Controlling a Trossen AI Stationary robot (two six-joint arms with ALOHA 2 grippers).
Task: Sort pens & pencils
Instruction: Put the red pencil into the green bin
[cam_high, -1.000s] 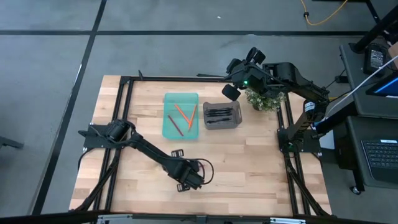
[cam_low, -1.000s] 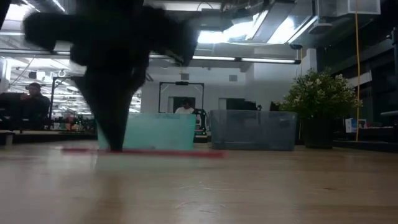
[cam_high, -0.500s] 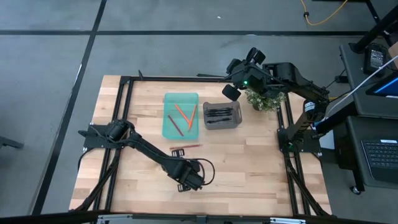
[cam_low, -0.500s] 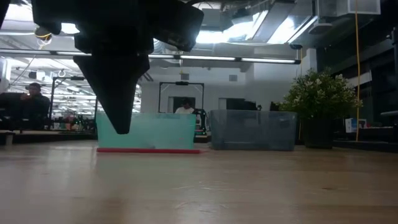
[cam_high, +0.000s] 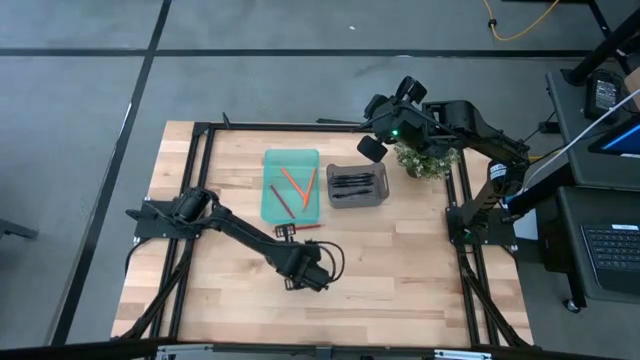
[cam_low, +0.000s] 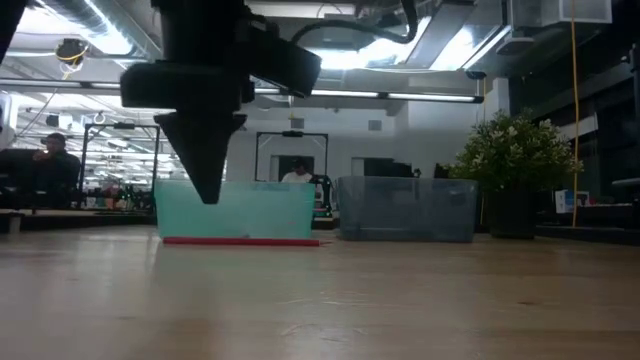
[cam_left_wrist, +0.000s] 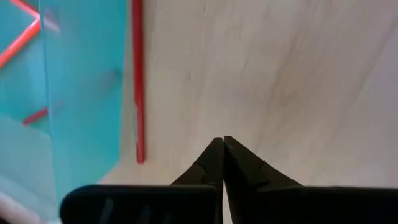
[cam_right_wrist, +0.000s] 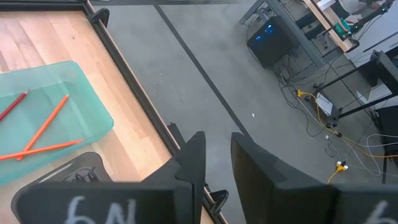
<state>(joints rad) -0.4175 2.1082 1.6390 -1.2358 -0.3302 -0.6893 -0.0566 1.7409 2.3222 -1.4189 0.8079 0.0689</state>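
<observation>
A thin red pencil (cam_high: 303, 227) lies on the wooden desk (cam_high: 400, 270) just beside the translucent teal bin's (cam_high: 272, 205) front wall, the left gripper (cam_high: 291, 283), jaws closed and empty, nearby, while the right gripper (cam_high: 368, 147) hangs partly open over the desk's far edge.

Two bins are set side by side on the table (cam_high: 420, 290): pencils (cam_high: 292, 188) are held in the left bin (cam_high: 290, 156), pens (cam_high: 352, 184) in the right bin (cam_high: 357, 200). One pencil (cam_high: 306, 227) is seen lying just before the left bin.
</observation>
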